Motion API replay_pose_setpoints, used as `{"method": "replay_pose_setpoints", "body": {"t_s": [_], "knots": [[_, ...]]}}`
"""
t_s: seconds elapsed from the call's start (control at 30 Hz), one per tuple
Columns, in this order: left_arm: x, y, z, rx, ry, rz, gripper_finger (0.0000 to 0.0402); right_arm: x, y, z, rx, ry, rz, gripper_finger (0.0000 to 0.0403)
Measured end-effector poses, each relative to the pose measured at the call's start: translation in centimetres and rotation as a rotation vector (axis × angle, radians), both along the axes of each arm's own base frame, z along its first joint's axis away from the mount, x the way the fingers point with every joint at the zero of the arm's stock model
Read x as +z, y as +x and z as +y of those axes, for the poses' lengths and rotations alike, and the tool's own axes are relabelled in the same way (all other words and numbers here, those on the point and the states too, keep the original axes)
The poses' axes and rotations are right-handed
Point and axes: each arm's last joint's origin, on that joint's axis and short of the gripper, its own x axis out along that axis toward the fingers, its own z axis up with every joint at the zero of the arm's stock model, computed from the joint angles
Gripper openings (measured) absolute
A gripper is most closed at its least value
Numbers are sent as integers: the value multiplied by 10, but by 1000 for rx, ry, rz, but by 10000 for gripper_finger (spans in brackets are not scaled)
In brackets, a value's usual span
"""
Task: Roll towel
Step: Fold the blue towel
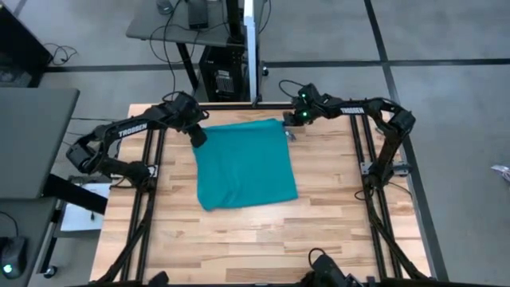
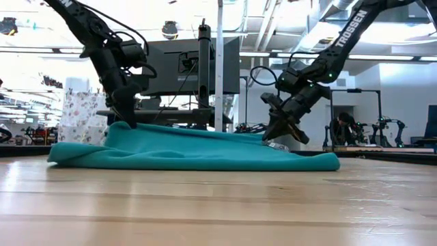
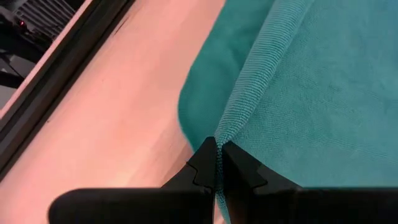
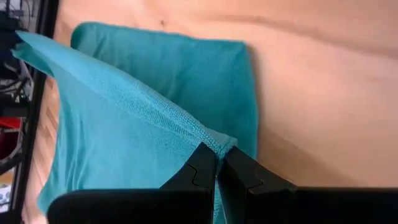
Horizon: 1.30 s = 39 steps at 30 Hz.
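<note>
Robotics lab: monitor point(image 2: 191, 65), cabled desks point(image 1: 179, 20), more arms point(image 2: 389, 130)

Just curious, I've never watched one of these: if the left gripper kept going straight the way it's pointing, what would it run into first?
Probably more of the towel. The left gripper is already shut on the towel's edge, and the cloth stretches out ahead of it; depth beyond that is hard to judge.

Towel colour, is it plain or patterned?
Plain teal towel, no pattern; clearest in the high view.

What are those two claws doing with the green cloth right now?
Left gripper: shut, pinching the edge of the towel at a far corner.
Right gripper: shut, pinching the towel's edge at the other far corner.
</note>
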Motion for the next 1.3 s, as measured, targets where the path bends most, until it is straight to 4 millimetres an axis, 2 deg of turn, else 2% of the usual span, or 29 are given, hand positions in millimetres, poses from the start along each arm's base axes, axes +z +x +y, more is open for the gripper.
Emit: {"method": "replay_pose_setpoints", "body": {"t_s": [0.2,0.3,0.53,0.7,0.9,1.07,1.17,1.3], "knots": [[0,-2,1,7,-2,3,0,-1,0,1,-1,11,7,0],[0,-2,1,7,-3,3,0,-1,2,3,3,12,10,13],[0,-2,1,7,-14,-3,0,0,-7,-6,6,-36,9,123],[0,-2,0,5,-17,-7,0,13,-11,-7,95,-115,-38,189],[0,-2,0,5,-18,-8,0,29,14,21,364,-400,-34,206],[0,-2,0,6,-19,-8,0,17,44,50,490,-634,188,198],[0,-2,0,15,-24,-11,0,9,58,53,515,-635,244,192],[0,-2,0,19,-27,-13,0,-2,68,44,531,-591,379,187]]}}
